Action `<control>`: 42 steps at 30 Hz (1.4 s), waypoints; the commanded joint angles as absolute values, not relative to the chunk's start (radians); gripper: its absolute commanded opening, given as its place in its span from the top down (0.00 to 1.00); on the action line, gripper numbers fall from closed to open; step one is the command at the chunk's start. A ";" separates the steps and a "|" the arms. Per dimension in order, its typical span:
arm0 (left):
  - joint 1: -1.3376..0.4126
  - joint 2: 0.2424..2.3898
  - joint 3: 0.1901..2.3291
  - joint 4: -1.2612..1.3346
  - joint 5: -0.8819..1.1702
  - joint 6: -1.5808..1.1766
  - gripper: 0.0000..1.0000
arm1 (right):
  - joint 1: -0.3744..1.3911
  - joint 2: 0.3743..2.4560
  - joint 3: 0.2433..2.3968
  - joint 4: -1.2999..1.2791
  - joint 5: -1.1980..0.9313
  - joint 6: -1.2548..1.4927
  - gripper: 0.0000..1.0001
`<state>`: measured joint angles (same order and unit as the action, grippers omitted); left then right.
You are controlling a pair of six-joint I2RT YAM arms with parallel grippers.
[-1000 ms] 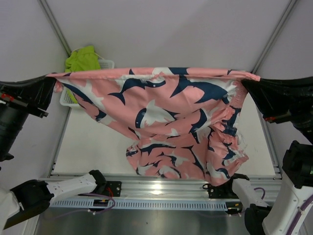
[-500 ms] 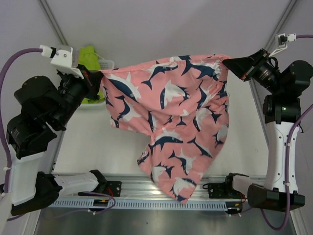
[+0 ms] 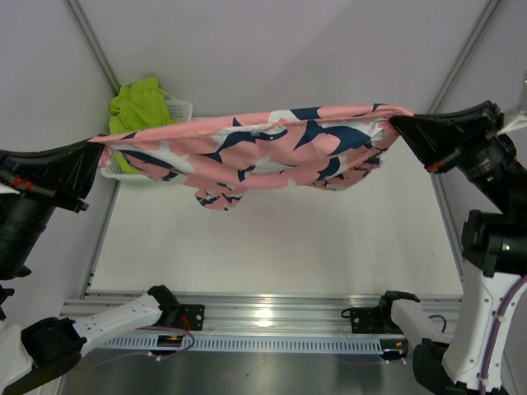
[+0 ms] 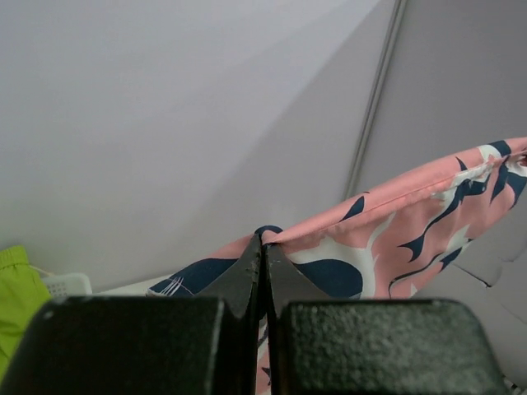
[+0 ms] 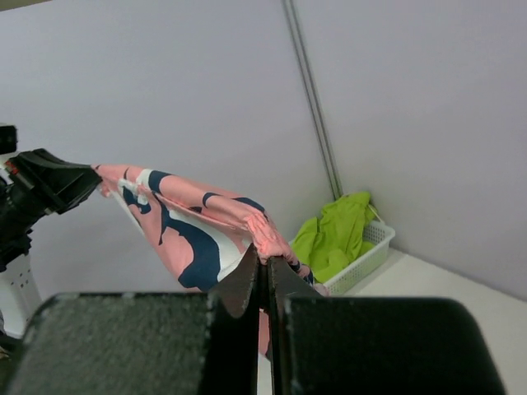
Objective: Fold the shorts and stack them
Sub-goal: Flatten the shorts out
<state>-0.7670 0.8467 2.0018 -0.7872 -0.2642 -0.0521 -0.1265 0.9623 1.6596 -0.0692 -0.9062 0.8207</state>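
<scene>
The pink shark-print shorts hang stretched in the air between both arms, high above the table. My left gripper is shut on their left corner; its wrist view shows that gripper pinching pink cloth. My right gripper is shut on the right corner, and in the right wrist view this gripper clamps the gathered waistband. The lime green shorts lie heaped in the white basket at the back left, also seen as a green heap in the right wrist view.
The white mesh basket stands in the back left corner against the grey walls. Metal frame posts run up both back corners. A rail with both arm bases lines the near edge of the white table.
Both arms swung the pink shorts back: from hanging long toward the near edge, the cloth now hangs down, looking short from above, pulled taut between the grippers.
</scene>
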 commanded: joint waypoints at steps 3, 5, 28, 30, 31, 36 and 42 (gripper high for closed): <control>-0.758 0.824 2.008 -0.775 -0.210 -0.044 1.00 | -0.132 0.911 1.747 -0.051 -0.890 0.847 1.00; -0.758 0.833 2.042 -0.798 -0.207 -0.057 1.00 | -0.132 0.911 1.778 -0.080 -0.885 0.848 1.00; -0.206 1.195 1.275 -0.505 0.209 -0.344 1.00 | -0.063 1.268 1.037 0.078 -0.707 0.782 1.00; -0.206 1.334 1.282 -0.509 0.193 -0.357 1.00 | -0.043 1.331 1.035 0.125 -0.678 0.759 1.00; -0.206 1.385 1.295 -0.509 0.193 -0.362 1.00 | -0.028 1.394 1.037 0.149 -0.657 0.756 1.00; -0.206 1.618 1.324 -0.440 0.147 -0.394 1.00 | -0.003 1.590 1.083 0.305 -0.634 0.759 1.00; -0.176 1.727 1.397 -0.402 0.104 -0.396 1.00 | 0.029 1.851 1.239 0.414 -0.630 0.745 1.00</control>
